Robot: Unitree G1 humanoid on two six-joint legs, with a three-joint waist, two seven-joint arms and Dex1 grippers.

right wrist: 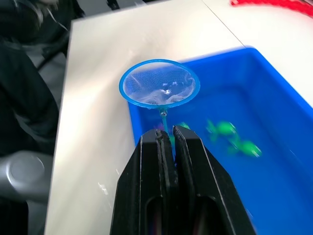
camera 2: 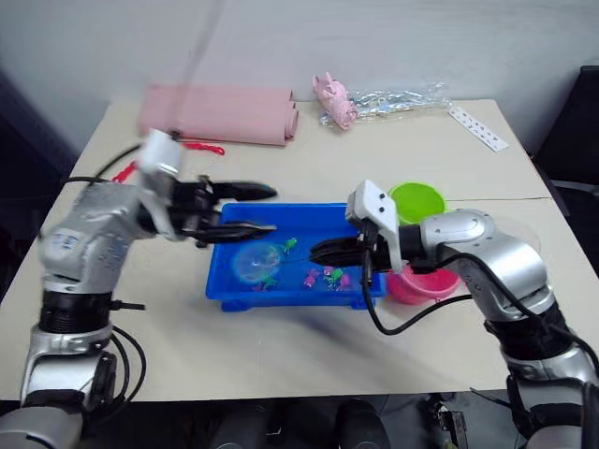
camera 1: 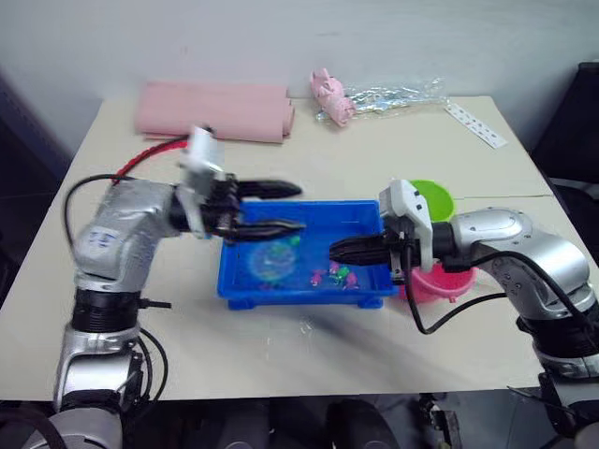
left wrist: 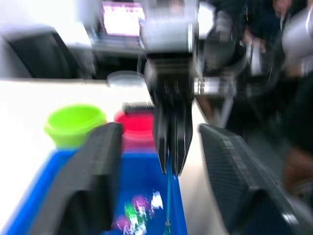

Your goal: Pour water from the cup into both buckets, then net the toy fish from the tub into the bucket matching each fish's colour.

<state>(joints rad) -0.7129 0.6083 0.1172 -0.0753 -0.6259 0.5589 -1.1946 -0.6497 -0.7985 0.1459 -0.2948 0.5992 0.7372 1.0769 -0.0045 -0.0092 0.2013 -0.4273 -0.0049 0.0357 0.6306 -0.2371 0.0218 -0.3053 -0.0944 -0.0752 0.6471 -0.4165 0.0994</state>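
Observation:
The blue tub (camera 1: 367,216) sits mid-table with water and small green and pink toy fish (camera 1: 337,274) in it. My right gripper (camera 1: 333,251) is shut on the net's thin handle over the tub's right half. The net (right wrist: 159,84), a blue hoop with mesh, lies toward the tub's left end. My left gripper (camera 1: 300,208) hovers open above the tub's left rim, holding nothing. The green bucket (camera 1: 435,197) and the pink bucket (camera 1: 438,283) stand just right of the tub, behind my right arm. A clear rim (left wrist: 126,77) beyond the buckets may be the cup.
A folded pink cloth (camera 1: 213,110) lies at the table's back left, with a red bead chain (camera 1: 148,155) in front of it. A pink toy and a crinkled clear bag (camera 1: 388,94) lie at the back, a white strip (camera 1: 475,124) at the back right.

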